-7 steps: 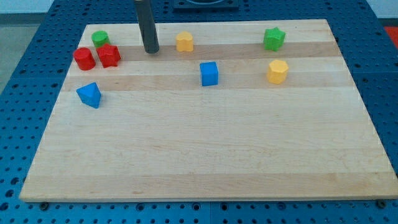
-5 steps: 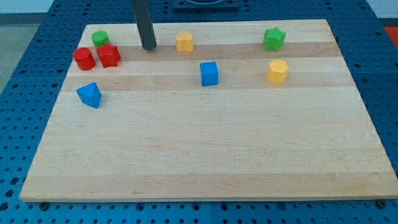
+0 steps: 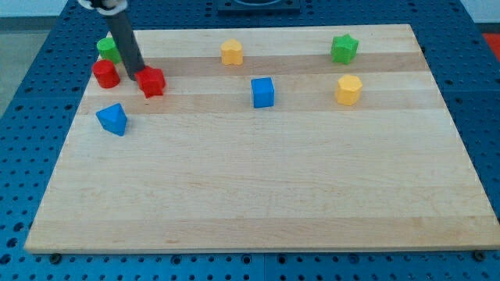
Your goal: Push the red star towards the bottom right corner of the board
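The red star (image 3: 152,82) lies at the upper left of the wooden board (image 3: 258,195). My tip (image 3: 137,73) touches its upper left side, between it and a red cylinder (image 3: 105,74) to the left. A green cylinder (image 3: 106,47) sits above, partly hidden behind the rod. A blue triangular block (image 3: 112,119) lies below the red pair.
A yellow block (image 3: 231,52) sits at top centre, a blue cube (image 3: 263,92) right of centre, a green star (image 3: 344,48) at the upper right and a yellow hexagonal block (image 3: 348,90) below it. The board rests on a blue perforated table (image 3: 23,140).
The rod moved left from the top centre to the red blocks. The red star has shifted down and right, away from the red cylinder. The green cylinder has moved left.
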